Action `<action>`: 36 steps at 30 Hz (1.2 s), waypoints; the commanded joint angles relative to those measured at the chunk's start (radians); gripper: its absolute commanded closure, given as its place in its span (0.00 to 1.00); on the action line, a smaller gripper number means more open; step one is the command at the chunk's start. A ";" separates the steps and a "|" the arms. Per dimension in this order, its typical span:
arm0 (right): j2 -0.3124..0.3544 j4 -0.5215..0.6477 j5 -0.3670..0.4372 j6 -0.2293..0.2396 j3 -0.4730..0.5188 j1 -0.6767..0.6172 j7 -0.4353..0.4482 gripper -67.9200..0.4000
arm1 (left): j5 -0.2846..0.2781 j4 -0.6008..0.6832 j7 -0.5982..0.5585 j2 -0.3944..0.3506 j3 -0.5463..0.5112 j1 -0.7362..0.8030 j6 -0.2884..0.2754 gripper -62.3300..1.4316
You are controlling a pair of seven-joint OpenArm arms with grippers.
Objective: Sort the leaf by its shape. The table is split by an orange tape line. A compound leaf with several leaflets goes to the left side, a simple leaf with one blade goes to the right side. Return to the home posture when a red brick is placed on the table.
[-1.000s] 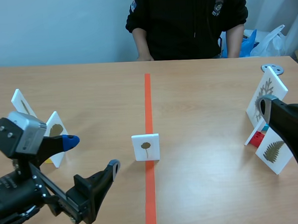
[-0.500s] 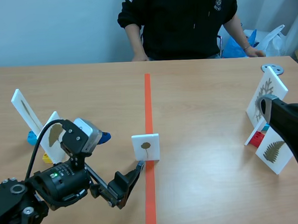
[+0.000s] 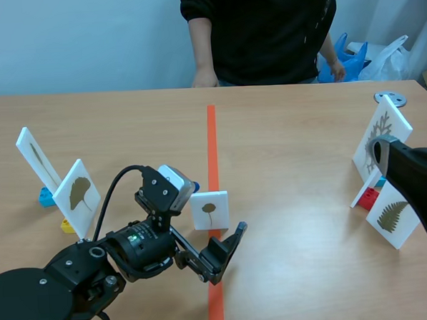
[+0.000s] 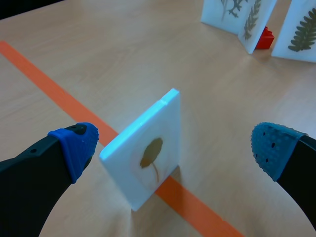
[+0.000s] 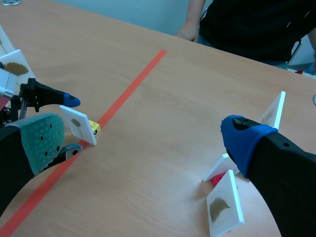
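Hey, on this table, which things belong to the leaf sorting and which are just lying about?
Job: simple-leaf card on the orange tape line, inside the open left pincer; ginkgo card and narrow-leaf card at left; fern cards at right.
Lying about: metal disc at far right; blue bag and white plastic bag beyond it.

White leaf card (image 4: pixel 145 153), small brown one-blade leaf on front. Orange tape line (image 4: pixel 49 84) across light brown wood table (image 4: pixel 123 44). Black left gripper (image 4: pixel 172 145), blue dotted pads (image 4: pixel 74 143). Black right gripper (image 5: pixel 143 137), one pad (image 5: pixel 42 140) green with dots, other blue. White fern cards (image 3: pixel 392 219) with brown feathery leaves, red block (image 3: pixel 371 195) beside them. Black top on person (image 3: pixel 264 28).
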 commanded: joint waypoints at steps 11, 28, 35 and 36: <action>0.006 0.008 0.012 -0.004 0.001 0.004 0.014 0.00 | -0.009 -0.087 -0.011 0.008 0.005 -0.055 0.032 0.15; 0.006 0.008 0.012 -0.004 0.001 0.004 0.015 0.00 | -0.011 -0.096 -0.014 0.014 0.061 -0.055 0.067 0.82; 0.005 0.008 0.012 -0.004 0.001 0.004 0.015 0.00 | -0.011 -0.095 -0.015 0.013 0.061 -0.051 0.084 0.91; 0.005 0.008 0.012 -0.004 0.001 0.004 0.015 0.00 | -0.011 -0.095 -0.019 0.013 0.061 -0.048 0.083 0.91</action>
